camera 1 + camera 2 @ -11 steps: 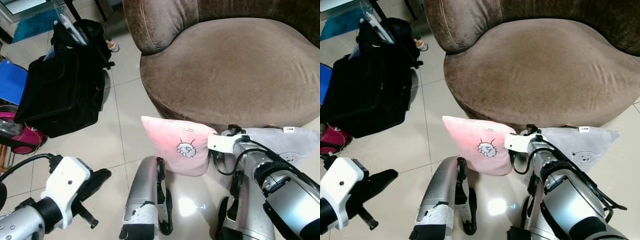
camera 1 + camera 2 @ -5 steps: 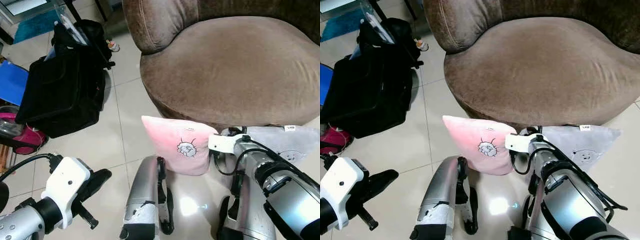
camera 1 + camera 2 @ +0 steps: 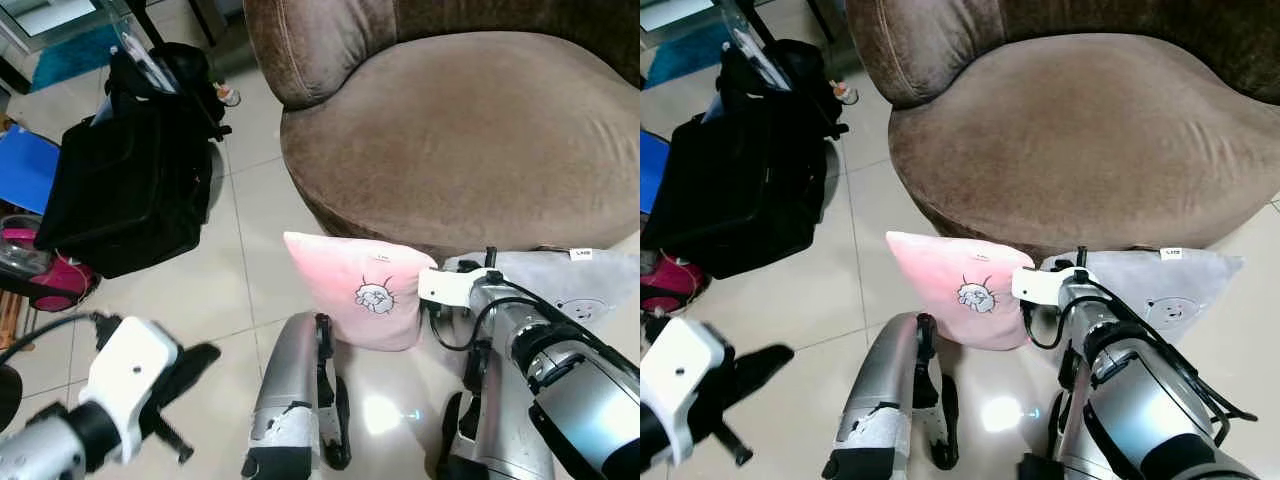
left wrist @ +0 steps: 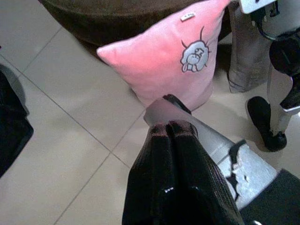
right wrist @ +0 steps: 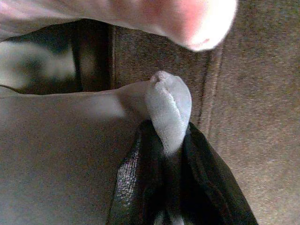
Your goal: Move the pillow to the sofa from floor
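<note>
Pillow (image 3: 357,297), pink, leaned on the floor (image 3: 250,270) against the brown sofa (image 3: 460,130), a grey pillow (image 3: 570,285) beside it; so my head views showed. My left wrist view had the left hand (image 4: 174,129) clenched, empty, near the pink one. My right wrist view showed the right hand (image 5: 168,136) grasping the grey pillow's corner.

the right arm reaches forward and down on the right, its white wrist block near the middle, and the right gripper (image 5: 169,154) has its two black fingers (image 5: 136,187) pinched on a grey fabric corner. the left arm sits low at the near left, and the left gripper (image 4: 171,129) holds its fingers pressed together with nothing between them.
</note>
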`<state>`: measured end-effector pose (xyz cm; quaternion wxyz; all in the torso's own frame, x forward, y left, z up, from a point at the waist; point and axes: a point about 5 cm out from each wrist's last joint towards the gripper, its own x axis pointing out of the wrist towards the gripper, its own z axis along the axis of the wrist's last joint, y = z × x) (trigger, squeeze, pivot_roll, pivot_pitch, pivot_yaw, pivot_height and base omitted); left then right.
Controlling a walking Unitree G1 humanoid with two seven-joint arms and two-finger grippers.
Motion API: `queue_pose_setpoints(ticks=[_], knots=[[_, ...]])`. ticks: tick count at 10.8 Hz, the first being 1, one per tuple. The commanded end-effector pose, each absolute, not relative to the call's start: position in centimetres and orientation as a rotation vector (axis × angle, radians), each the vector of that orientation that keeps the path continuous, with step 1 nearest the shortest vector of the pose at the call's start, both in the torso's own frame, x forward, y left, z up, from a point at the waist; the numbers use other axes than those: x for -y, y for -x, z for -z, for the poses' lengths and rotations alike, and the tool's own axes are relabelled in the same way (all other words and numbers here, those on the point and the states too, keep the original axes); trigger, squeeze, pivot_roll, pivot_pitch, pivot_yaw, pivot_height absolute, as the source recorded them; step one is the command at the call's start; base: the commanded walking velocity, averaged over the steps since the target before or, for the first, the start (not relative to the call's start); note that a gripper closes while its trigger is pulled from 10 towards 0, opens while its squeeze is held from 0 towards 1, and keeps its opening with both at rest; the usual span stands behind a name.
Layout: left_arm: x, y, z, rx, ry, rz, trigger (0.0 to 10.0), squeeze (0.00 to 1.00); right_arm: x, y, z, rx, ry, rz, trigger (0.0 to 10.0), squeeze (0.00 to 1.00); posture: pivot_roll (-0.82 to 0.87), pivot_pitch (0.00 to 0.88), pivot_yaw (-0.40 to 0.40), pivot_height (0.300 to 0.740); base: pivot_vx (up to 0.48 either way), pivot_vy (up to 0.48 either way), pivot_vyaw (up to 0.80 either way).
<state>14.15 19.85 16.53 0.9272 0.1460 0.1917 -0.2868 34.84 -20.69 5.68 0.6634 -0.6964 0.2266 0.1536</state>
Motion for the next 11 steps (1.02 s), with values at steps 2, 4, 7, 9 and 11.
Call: queue_pose_setpoints(ticks=[2, 4, 7, 9, 11], knots=[[-20.2, -14.2, -16.9, -0.382, -0.321, 0.571, 10.0, 0.0, 20.7, -34.1, -4.7, -0.544, 1.539, -0.369, 0.0, 0.0, 0.49, 0.254, 0.251, 0.538, 0.0, 0.0, 0.0], [-19.9, -14.7, -16.5, -0.368, -0.313, 0.566, 10.0, 0.0, 20.5, -34.1, -4.6, -0.526, 1.485, -0.363, 0.0, 0.0, 0.47, 0.229, 0.23, 0.538, 0.0, 0.0, 0.0], [-19.5, -15.9, -16.3, -0.327, -0.301, 0.551, 10.0, 0.0, 20.9, -34.9, -5.9, -0.475, 1.345, -0.264, 0.0, 0.0, 0.45, 0.221, 0.199, 0.538, 0.0, 0.0, 0.0], [-20.3, -16.6, -16.7, -0.306, -0.309, 0.516, 10.0, 0.0, 21.1, -35.9, -7.7, -0.399, 1.183, -0.19, 0.0, 0.0, 0.47, 0.229, 0.193, 0.538, 0.0, 0.0, 0.0], [-21.1, -16.8, -16.8, -0.307, -0.316, 0.487, 10.0, 0.0, 21.5, -36.4, -9.0, -0.326, 1.052, -0.141, 0.0, 0.0, 0.47, 0.221, 0.2, 0.538, 0.0, 0.0, 0.0]])
